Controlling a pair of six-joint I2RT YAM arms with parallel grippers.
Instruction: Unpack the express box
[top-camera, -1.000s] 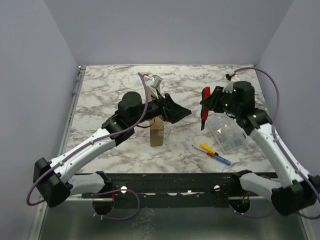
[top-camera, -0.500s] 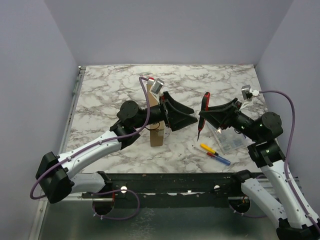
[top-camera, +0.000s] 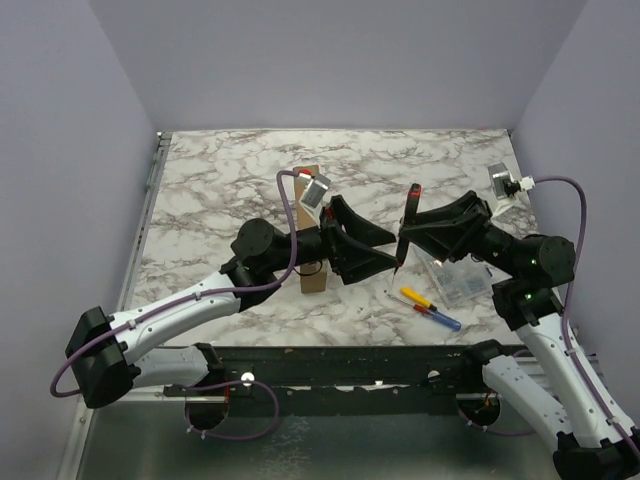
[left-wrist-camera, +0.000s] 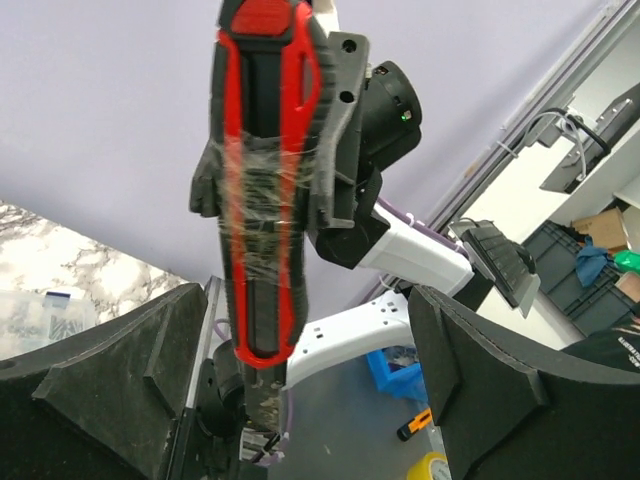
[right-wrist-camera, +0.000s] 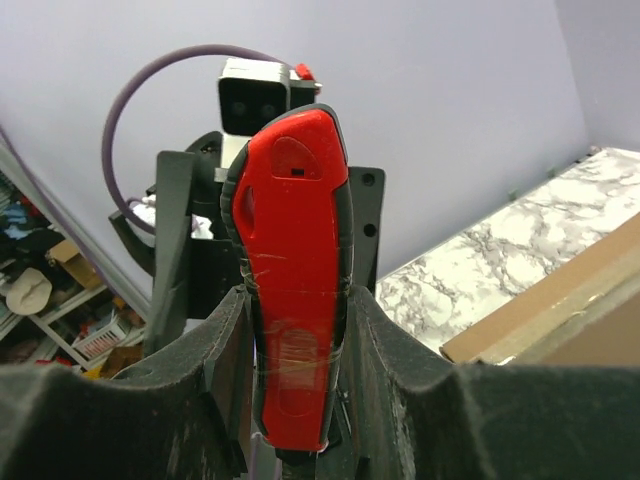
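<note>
Express box (top-camera: 313, 274) stands on edge near the middle of the table (top-camera: 220, 180), long axis running front to back, narrow side toward the arm bases, partly hidden by the left arm (top-camera: 190, 300). Left gripper (top-camera: 388, 250) is extended rightward, jaws wide and empty. Right gripper (top-camera: 412, 232) faces it, clamped on an upright utility knife (top-camera: 408, 215), tip down.

Left wrist view: knife hangs between spread fingers (left-wrist-camera: 100, 370), clear of both.

Right wrist view: fingers (right-wrist-camera: 205, 370) pinch the knife's red handle; the box's cardboard edge slants across the lower right
</note>
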